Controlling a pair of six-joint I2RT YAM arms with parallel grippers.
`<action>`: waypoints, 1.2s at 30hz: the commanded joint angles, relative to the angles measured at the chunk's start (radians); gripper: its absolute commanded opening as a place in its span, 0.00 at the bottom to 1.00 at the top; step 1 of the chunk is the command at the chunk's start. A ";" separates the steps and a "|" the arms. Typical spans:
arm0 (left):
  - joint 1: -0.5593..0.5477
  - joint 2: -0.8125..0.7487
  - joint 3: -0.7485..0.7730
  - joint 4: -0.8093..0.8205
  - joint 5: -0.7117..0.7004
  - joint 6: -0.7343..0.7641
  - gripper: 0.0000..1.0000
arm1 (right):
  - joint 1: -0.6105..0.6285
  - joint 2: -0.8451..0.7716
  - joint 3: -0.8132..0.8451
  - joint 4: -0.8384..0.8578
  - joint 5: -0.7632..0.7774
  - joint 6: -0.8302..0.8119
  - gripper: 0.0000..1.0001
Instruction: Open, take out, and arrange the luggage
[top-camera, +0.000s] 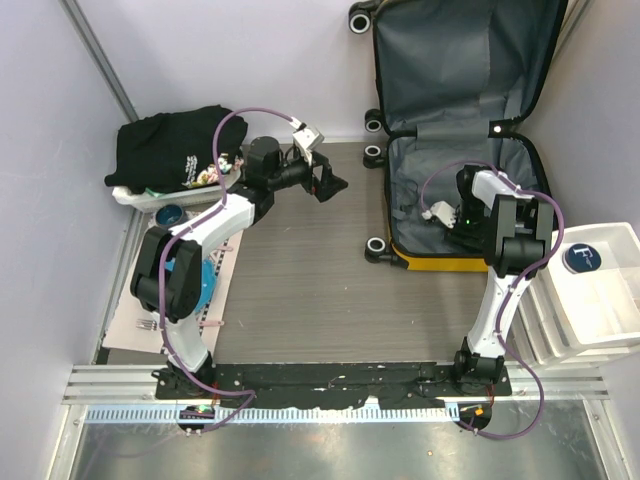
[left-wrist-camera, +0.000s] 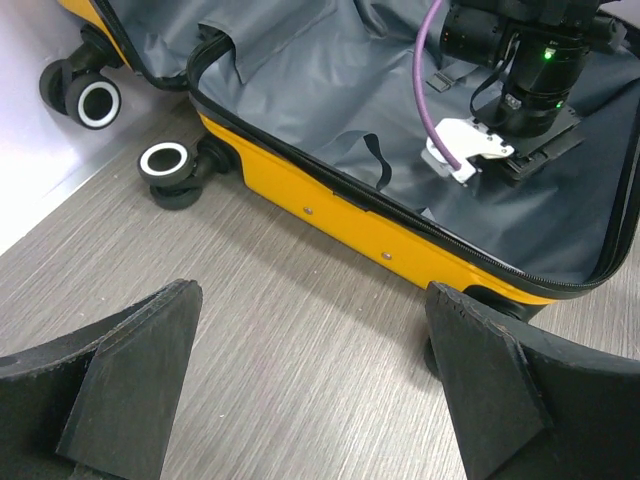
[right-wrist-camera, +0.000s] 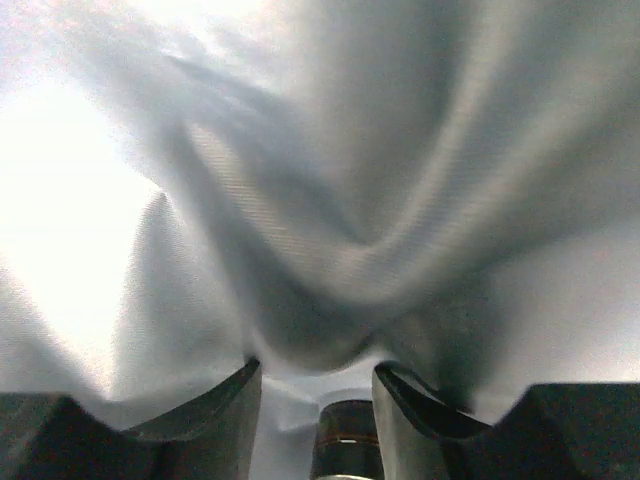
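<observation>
The luggage (top-camera: 455, 130) lies open at the far right corner of the table. Its lid is thrown back toward the far wall, and its yellow lower half faces the table's middle with black wheels (left-wrist-camera: 165, 160) along the left side.

The right gripper (right-wrist-camera: 317, 367) is down inside that lower half. Its fingers (right-wrist-camera: 220, 420) stand partly apart, pressed close to the grey lining (right-wrist-camera: 400, 200), and a fold of the cloth sags between the tips. They have not pinched it yet.

The left gripper (top-camera: 330, 183) hangs over the far middle of the table, just left of the suitcase and apart from its yellow wall. Its jaws are spread wide and hold nothing.

What shows in the lower shell is creased lining, a loose dark strap (left-wrist-camera: 375, 160) and the right arm's wrist.

At the far left corner a white basket (top-camera: 125, 195) holds a heaped black garment (top-camera: 165, 148). Off the right edge stand white drawer bins (top-camera: 600, 310), with a dark blue round thing (top-camera: 582, 258) lying in the top one.
</observation>
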 joint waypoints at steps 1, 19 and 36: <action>0.016 0.009 0.033 0.063 0.028 -0.025 0.98 | 0.002 0.001 0.022 0.105 -0.068 0.042 0.48; 0.036 0.022 0.013 0.104 0.058 -0.052 0.97 | 0.004 -0.118 0.225 -0.088 -0.486 0.166 0.11; 0.053 0.020 -0.029 0.172 0.045 -0.086 0.97 | -0.119 -0.167 0.187 -0.185 0.048 -0.079 0.68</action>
